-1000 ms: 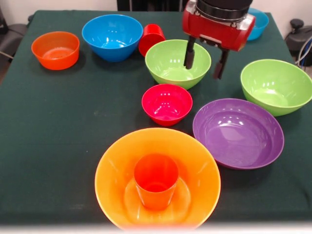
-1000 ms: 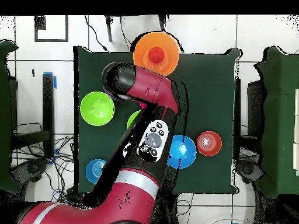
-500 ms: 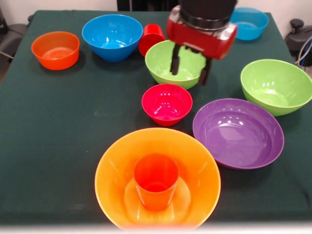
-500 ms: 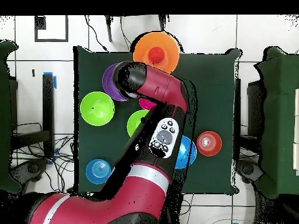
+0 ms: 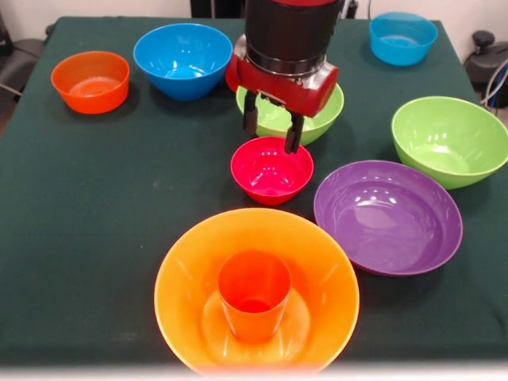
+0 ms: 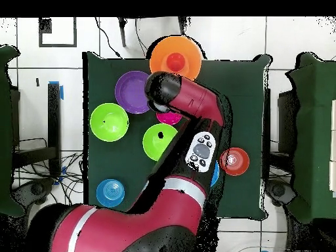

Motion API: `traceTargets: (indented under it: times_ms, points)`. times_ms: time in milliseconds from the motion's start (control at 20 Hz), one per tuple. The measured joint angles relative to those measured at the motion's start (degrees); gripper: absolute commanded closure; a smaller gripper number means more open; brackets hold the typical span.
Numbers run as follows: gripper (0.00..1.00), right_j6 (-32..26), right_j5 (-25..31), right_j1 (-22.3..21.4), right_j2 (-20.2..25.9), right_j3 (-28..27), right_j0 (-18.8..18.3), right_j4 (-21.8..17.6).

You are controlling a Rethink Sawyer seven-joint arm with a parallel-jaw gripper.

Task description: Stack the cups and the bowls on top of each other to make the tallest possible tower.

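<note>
My gripper (image 5: 271,132) is open and empty, its fingertips hanging well above the near rim of the small crimson bowl (image 5: 271,173). In the overhead view the arm covers most of that bowl (image 6: 170,119). At the front of the table the big orange bowl (image 5: 181,278) holds the orange cup (image 5: 254,295) upright in its middle; both also show in the overhead view, the bowl (image 6: 187,52) and the cup (image 6: 174,62). The red cup is almost wholly hidden behind the gripper's body.
A lime green bowl (image 5: 329,109) sits right behind the gripper, another (image 5: 448,139) to the right. The purple bowl (image 5: 387,216) lies right of the crimson one. A blue bowl (image 5: 182,59), a small blue bowl (image 5: 402,37) and a small orange bowl (image 5: 90,81) stand at the back.
The gripper has moved left and down in the front view, from over the purple bowl's edge to over the crimson bowl. It stays open. No bowl or cup has moved.
</note>
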Motion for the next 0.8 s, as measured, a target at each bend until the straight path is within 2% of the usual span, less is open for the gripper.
traceTargets:
  times_ms: [800]
  points:
    - [0.00, 0.00, 0.01, 1.60, 0.92, -4.14, 1.51, 0.00]
